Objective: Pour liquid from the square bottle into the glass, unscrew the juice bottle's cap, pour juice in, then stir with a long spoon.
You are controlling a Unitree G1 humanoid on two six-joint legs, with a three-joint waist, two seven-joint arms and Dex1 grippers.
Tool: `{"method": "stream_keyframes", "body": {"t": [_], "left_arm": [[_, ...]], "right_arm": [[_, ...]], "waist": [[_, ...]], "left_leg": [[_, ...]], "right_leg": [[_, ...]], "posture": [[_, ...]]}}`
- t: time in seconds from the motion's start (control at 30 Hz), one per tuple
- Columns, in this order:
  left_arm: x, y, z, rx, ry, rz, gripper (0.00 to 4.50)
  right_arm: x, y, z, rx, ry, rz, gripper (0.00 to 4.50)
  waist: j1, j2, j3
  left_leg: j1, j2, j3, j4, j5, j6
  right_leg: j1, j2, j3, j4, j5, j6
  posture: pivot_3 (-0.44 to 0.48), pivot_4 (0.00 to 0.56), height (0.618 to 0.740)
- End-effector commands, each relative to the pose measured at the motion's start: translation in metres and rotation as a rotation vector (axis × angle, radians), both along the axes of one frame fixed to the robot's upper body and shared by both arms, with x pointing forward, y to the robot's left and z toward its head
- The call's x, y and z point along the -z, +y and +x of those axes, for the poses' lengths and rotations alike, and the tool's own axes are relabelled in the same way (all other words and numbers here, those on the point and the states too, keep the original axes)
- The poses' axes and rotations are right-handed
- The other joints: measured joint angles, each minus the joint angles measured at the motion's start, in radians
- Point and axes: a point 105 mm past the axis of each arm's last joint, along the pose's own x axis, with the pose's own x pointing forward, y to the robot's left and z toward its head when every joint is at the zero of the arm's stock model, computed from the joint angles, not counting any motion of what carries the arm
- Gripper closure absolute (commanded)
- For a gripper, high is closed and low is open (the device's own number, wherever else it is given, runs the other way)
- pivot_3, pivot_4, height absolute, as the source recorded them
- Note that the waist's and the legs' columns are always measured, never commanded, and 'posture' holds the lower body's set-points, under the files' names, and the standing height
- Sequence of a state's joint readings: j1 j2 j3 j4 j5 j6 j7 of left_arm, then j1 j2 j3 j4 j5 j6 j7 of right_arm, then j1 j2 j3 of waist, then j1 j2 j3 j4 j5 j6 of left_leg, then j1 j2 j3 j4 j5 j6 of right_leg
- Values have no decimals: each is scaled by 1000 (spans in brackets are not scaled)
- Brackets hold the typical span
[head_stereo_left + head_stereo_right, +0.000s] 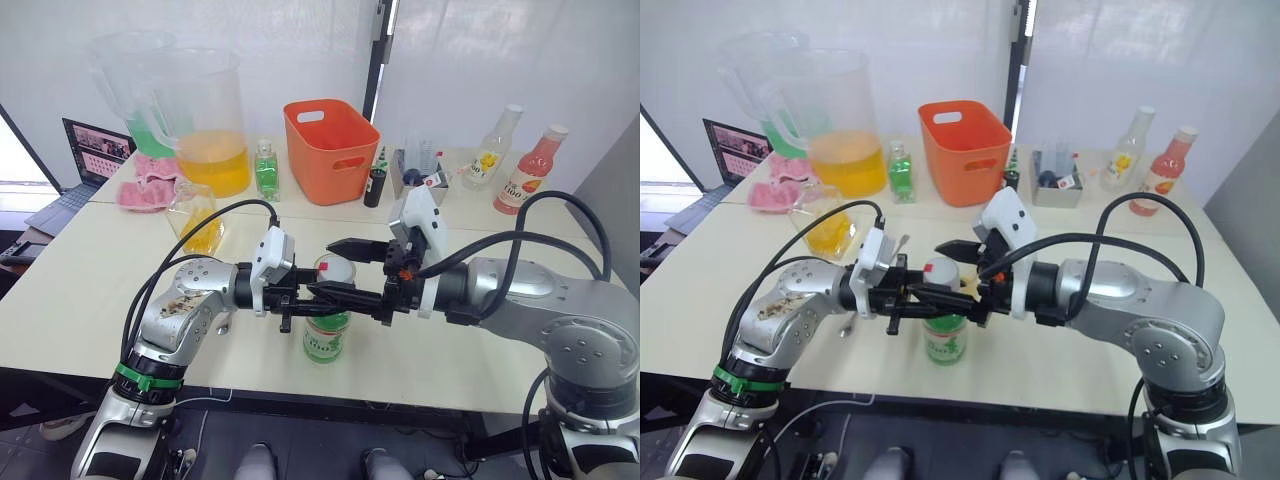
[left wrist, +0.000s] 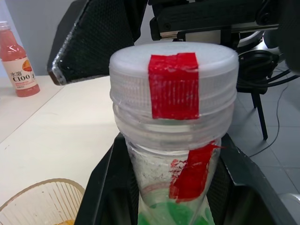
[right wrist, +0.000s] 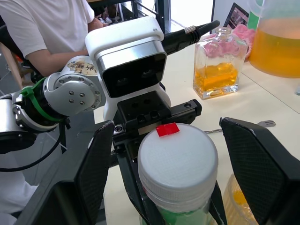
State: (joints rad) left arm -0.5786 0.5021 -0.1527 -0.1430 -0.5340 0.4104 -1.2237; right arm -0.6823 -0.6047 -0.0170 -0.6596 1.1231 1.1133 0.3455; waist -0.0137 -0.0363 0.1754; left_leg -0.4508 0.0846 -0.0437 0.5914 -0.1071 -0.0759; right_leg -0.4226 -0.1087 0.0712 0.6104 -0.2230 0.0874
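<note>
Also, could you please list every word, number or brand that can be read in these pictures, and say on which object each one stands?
"C100", under two characters that seem to read "水溶": on the label of the pink bottle.
"100", partly visible: on the same pink bottle's label in the left eye view.
Yellow-label clear bottle: print too small to read.
Juice bottle, green label: too blurred to read.
Laptop screen: unreadable.
Red tape on the white cap: no text.

My two head eyes look forward and down over the desk (image 1: 80, 300). Each wrist camera faces the juice bottle's cap (image 2: 173, 70) at close range, from opposite sides.
</note>
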Motion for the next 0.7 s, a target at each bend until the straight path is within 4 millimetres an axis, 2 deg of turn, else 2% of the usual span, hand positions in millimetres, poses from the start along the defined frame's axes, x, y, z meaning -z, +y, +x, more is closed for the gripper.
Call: {"method": "stream_keyframes", "body": {"t": [0.03, 0.1, 0.23, 0.5, 0.7], "left_arm": [[14, -4, -2, 18, 41, 44, 3227], [14, -4, -2, 18, 41, 44, 3227], [14, -4, -2, 18, 42, 43, 3227], [13, -2, -2, 14, 36, 46, 3227], [13, -2, -2, 14, 34, 47, 3228]], "right_arm": [[-9, -1, -4, -2, -58, 10, 951], [-9, -2, -4, 4, -58, 5, 1451], [-7, -3, -4, 5, -61, -15, 2787], [-4, 1, -5, -76, -77, -50, 2823], [3, 3, -1, -264, -127, -142, 2823]], "waist": [[0, 0, 0], [0, 0, 0], [1, 0, 0], [1, 0, 0], [0, 0, 0]], "left_leg": [[0, 0, 0, 0, 0, 0], [0, 0, 0, 0, 0, 0], [0, 0, 0, 0, 0, 0], [0, 0, 0, 0, 0, 0], [0, 0, 0, 0, 0, 0]], "right_leg": [[0, 0, 0, 0, 0, 0], [0, 0, 0, 0, 0, 0], [0, 0, 0, 0, 0, 0], [0, 0, 0, 0, 0, 0], [0, 0, 0, 0, 0, 0]], "posture": [[0, 150, 740], [0, 150, 740], [0, 150, 740], [0, 150, 740], [0, 150, 740]]}}
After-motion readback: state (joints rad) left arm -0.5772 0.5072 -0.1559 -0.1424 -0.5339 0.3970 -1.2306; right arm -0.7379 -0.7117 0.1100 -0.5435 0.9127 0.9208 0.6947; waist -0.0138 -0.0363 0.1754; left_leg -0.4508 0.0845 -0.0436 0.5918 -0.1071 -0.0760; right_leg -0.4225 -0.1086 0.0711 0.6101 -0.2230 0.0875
